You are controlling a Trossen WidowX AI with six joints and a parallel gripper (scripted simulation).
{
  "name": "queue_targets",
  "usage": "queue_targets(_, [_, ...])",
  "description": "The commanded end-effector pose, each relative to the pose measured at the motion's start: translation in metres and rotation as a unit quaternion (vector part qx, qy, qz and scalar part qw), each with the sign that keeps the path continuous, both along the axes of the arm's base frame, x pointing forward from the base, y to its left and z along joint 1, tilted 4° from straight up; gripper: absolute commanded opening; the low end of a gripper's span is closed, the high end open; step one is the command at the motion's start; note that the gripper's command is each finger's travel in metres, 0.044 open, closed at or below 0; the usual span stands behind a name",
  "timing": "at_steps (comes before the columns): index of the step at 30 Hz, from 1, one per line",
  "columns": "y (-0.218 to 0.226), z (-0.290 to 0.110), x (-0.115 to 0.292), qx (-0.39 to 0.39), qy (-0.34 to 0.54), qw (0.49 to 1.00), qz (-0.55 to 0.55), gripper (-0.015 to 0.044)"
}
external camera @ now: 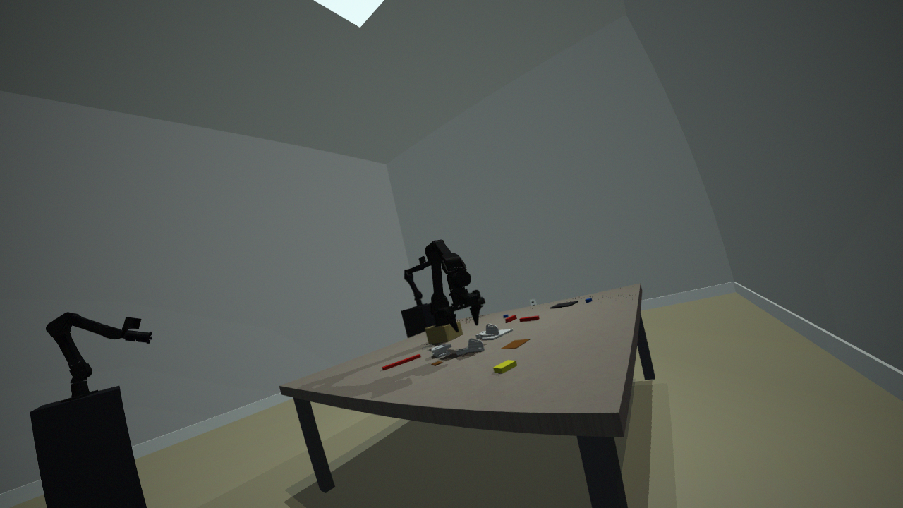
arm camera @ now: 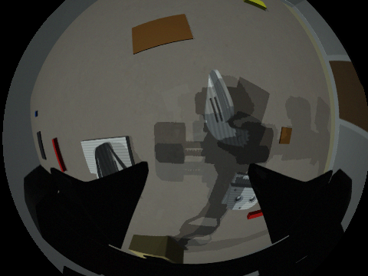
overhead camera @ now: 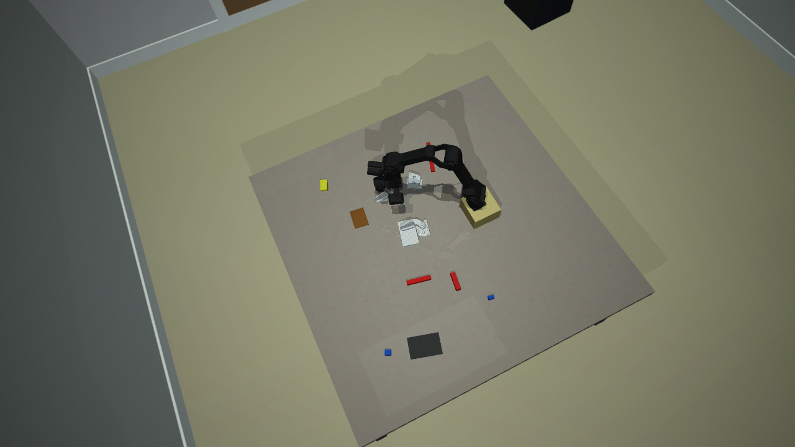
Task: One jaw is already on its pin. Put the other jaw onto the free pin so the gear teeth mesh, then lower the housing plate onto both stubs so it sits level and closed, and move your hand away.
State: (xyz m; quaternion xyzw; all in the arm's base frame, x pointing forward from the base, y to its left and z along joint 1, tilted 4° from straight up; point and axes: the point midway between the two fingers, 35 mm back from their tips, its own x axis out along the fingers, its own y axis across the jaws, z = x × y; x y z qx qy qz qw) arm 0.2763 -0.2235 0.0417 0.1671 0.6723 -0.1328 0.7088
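The brown-grey table top (overhead camera: 528, 239) (external camera: 555, 385) (arm camera: 96, 84) lies under me in a grey-walled room, with broad shadows across it. The loose grey jaw with gear teeth at one end (overhead camera: 381, 197) (external camera: 475, 344) (arm camera: 218, 107) is on the table, well apart from its pin. My black two-fingered pincer (overhead camera: 392, 182) (external camera: 466, 326) (arm camera: 201, 169) hangs above the table near it, spread wide and gripping nothing; I judge that I want that width to take the jaw. Beside it sits the white ridged base plate (overhead camera: 409, 236) (external camera: 501, 333) (arm camera: 90, 147), with the other grey jaw (overhead camera: 408, 225) (external camera: 491, 329) (arm camera: 105, 157) upright on it, presumably kept there by its pin so mine can mesh against it. I cannot make out the free pin or the stubs. On the loose jaw's other side is the white housing plate with two round holes (overhead camera: 413, 179) (external camera: 439, 347) (arm camera: 235, 192), apart from the base; those holes are likely meant for the stubs, so it should wait until both jaws are seated. A long red bar (overhead camera: 431, 166) (external camera: 401, 362) (arm camera: 254, 214) lies near it. Farther out are a flat orange-brown rectangle (overhead camera: 359, 218) (external camera: 515, 344) (arm camera: 162, 34) and a yellow block (overhead camera: 323, 185) (external camera: 505, 366) (arm camera: 256, 4). I see no container holding any parts.
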Motion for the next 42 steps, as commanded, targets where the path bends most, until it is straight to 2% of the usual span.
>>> queue_targets(1, [0.0000, -0.0003, -0.0001, 0.000, 0.000, 1.000, 0.000, 0.0440])
queue_targets(7, [0.0000, -0.0003, -0.0001, 0.000, 0.000, 1.000, 0.000, 0.0440])
queue_targets(24, [0.0011, 0.0055, -0.0019, 0.003, 0.004, 1.000, 0.002, 0.0000])
queue_targets(42, [0.0011, 0.0055, -0.0019, 0.003, 0.004, 1.000, 0.002, 0.0000])
